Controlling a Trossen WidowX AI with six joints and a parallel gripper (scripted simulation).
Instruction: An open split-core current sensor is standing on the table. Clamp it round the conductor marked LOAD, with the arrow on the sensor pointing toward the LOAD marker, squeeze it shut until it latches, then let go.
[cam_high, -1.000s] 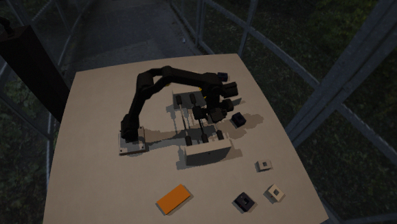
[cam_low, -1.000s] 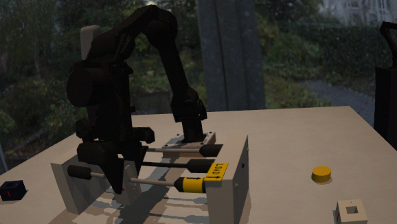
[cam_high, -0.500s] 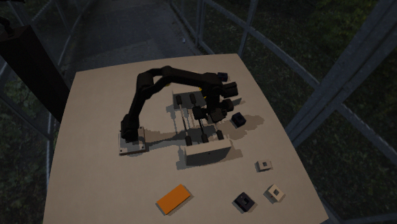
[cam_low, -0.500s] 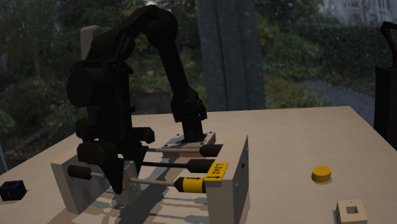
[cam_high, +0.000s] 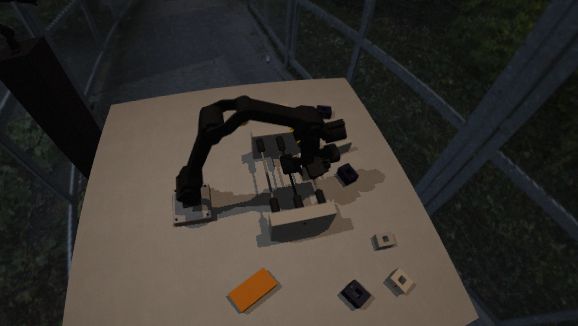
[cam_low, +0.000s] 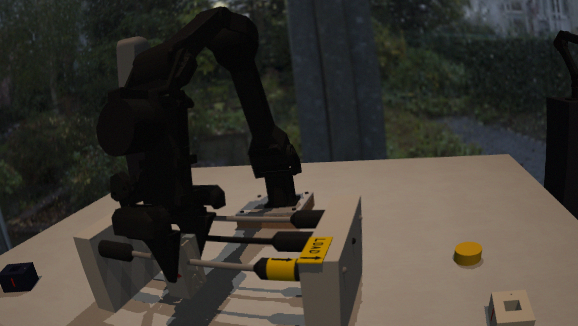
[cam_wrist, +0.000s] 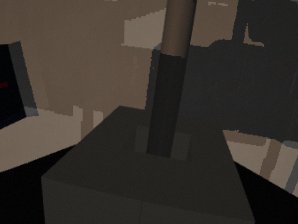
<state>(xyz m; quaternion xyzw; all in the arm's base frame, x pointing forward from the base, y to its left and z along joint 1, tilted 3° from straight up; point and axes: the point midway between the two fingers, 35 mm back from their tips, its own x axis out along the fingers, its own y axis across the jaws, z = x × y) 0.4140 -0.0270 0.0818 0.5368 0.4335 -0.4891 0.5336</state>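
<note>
The gripper (cam_low: 172, 260) is lowered over the near conductor (cam_low: 222, 265), the one with the yellow sleeve (cam_low: 281, 269) beneath the LOAD tag (cam_low: 315, 249). The jaws are clamped on the sensor (cam_wrist: 147, 189), which sits round that conductor, close to the left support block (cam_low: 107, 270). In the wrist view the rod passes through the sensor's centre. The arrow cannot be made out. Small blocks (cam_high: 385, 241) lie on the counter (cam_high: 150, 280), well apart.

My top view looks steeply down from high, taking in the whole table (cam_high: 150, 270). My exterior view sits low and close beside the conductor fixture (cam_low: 332, 260), which both share. My wrist view looks closely down one conductor (cam_wrist: 178, 23).
</note>
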